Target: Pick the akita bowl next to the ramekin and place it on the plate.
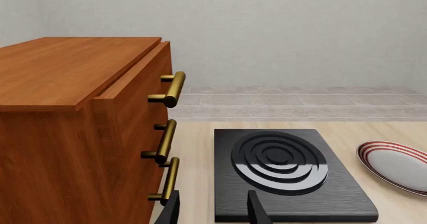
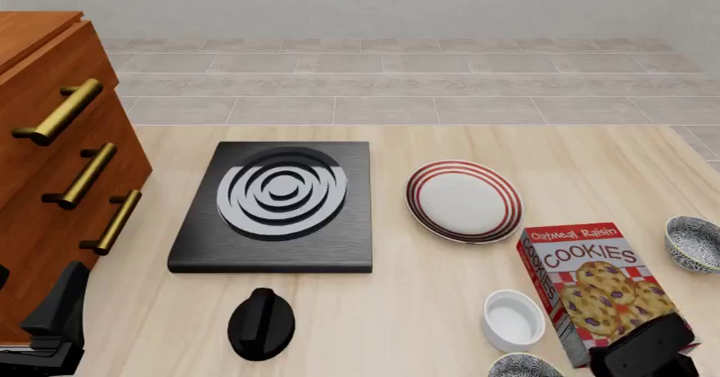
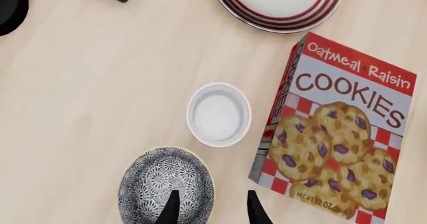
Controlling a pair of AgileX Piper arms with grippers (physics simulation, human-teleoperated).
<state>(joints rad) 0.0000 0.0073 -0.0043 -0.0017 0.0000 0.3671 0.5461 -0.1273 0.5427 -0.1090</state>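
The akita bowl [image 3: 167,186], grey speckled inside, lies right beside the white ramekin [image 3: 219,115], at the table's near edge [image 2: 525,366]. My right gripper [image 3: 212,209] is open above it, one finger over the bowl's inside and the other outside its rim. In the front view the ramekin [image 2: 512,318] sits just beyond the bowl. The red-ringed plate [image 2: 464,200] lies farther back, mid-table, and carries nothing. A twin bowl [image 2: 694,242] rests at the far right. My left gripper [image 1: 213,214] is open and holds nothing, low at the near left beside the cabinet.
An Oatmeal Raisin cookie box [image 2: 591,288] lies between the ramekin and the twin bowl. A black slab with white rings [image 2: 276,204] sits left of the plate, with a black knob [image 2: 261,322] in front of it. A wooden drawer cabinet [image 2: 56,166] stands at the left.
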